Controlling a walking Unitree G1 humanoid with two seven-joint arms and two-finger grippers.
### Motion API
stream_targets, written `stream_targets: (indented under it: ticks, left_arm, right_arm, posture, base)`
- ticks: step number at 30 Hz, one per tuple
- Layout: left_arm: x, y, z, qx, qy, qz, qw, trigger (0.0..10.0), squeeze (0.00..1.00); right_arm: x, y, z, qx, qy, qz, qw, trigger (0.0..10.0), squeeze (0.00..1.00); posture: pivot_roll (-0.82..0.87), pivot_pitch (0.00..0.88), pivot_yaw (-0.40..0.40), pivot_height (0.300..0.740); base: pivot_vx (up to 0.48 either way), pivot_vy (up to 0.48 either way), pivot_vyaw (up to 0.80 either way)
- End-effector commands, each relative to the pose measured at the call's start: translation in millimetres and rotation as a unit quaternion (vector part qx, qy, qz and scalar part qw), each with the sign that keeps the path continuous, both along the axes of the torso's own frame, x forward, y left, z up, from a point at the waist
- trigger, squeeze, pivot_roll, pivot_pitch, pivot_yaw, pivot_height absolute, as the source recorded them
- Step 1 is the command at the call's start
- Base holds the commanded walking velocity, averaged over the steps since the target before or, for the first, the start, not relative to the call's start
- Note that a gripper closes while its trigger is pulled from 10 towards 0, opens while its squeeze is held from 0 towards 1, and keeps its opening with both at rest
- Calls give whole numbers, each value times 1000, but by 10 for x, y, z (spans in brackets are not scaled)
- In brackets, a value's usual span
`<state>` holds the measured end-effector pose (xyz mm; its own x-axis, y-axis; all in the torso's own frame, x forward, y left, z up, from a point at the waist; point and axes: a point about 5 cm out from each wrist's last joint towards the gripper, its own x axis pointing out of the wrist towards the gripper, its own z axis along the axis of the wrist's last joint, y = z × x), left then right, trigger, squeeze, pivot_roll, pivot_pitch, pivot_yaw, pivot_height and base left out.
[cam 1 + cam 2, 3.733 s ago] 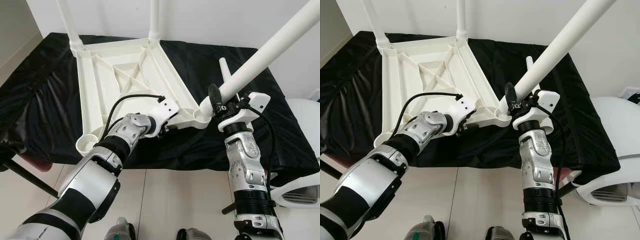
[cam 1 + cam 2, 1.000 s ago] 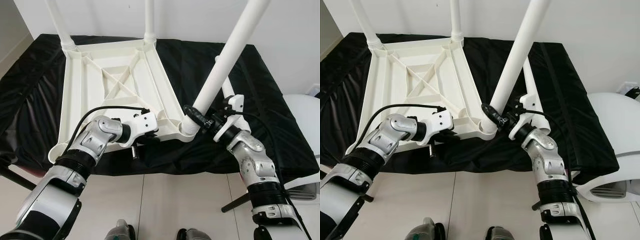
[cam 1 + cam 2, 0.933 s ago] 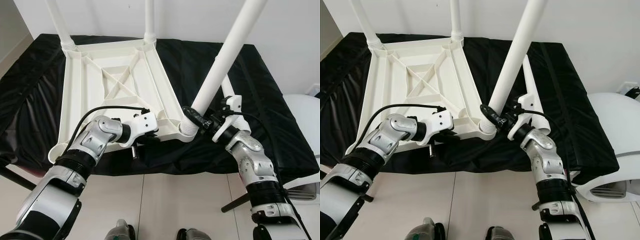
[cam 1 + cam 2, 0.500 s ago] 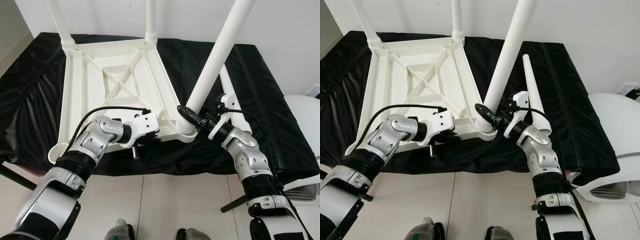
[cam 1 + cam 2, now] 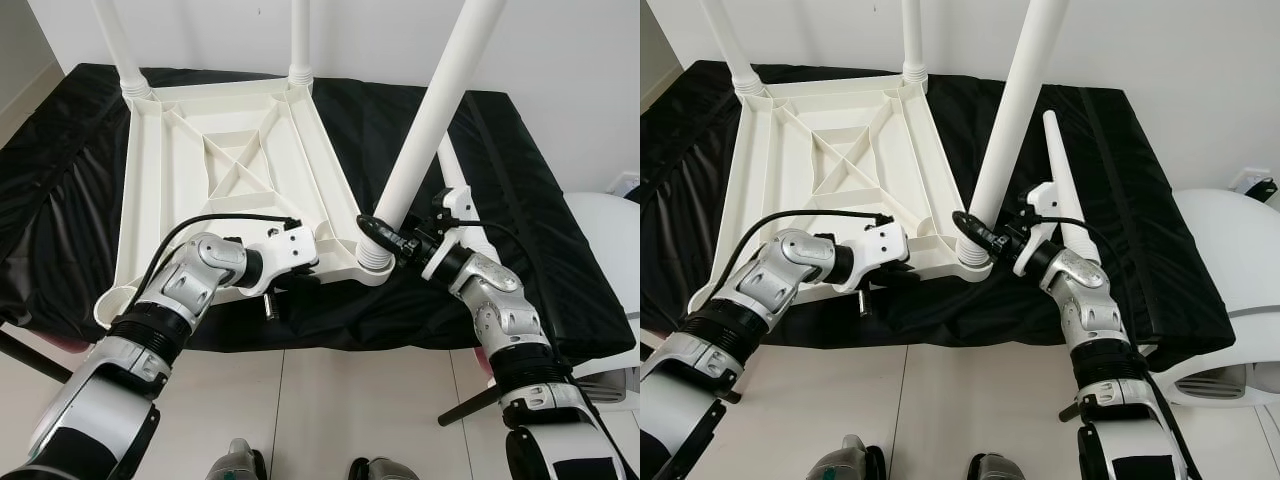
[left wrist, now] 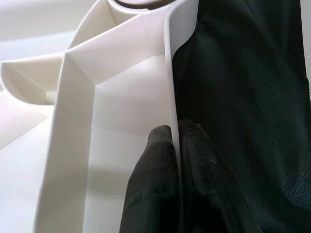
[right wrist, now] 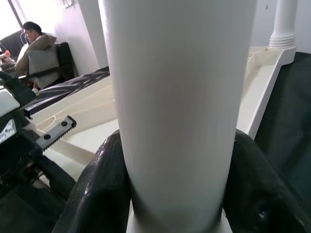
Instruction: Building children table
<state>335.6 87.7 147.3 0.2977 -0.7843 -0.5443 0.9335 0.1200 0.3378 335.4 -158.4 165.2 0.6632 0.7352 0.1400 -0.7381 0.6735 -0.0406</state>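
the white table top lies upside down on a black cloth, its ribbed underside facing up. two legs stand in the far corner sockets, and the near left socket sits with nothing in it. at the near right corner socket a third leg stands tilted, leaning up toward the right, its lower end seated at the socket. the right gripper is clamped around that leg just above the socket, one black finger curved against each side of the tube. the left gripper pinches the thin near rim of the table top, a finger on either face of the wall, close to the same corner. a fourth leg lies loose on the cloth, just behind the right wrist. a person sits in the background of the right wrist view.
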Motion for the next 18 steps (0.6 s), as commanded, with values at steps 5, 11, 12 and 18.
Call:
stream_targets:
  ticks: [5,11,12,18]
  left_arm:
    - [-52,-15,-66,13,6,-10,1000,10000,0]
    - [-50,-14,-60,14,6,-10,1000,10000,0]
    - [-50,-14,-60,14,6,-10,1000,10000,0]
    - [-51,5,-49,14,6,-8,1000,10000,0]
  right_arm:
    - [-60,-46,-160,-16,27,18,999,10000,0]
    - [-74,-47,-173,-16,26,31,999,10000,0]
    - [-74,-47,-173,-16,26,31,999,10000,0]
    - [-78,-34,-141,-31,-4,53,998,10000,0]
  posture:
    - [21,72,-14,740]
    - [24,77,-9,740]
    - [24,77,-9,740]
    - [25,85,0,740]
  base:
    - [0,0,0]
    - [0,0,0]
    - [0,0,0]
    - [0,0,0]
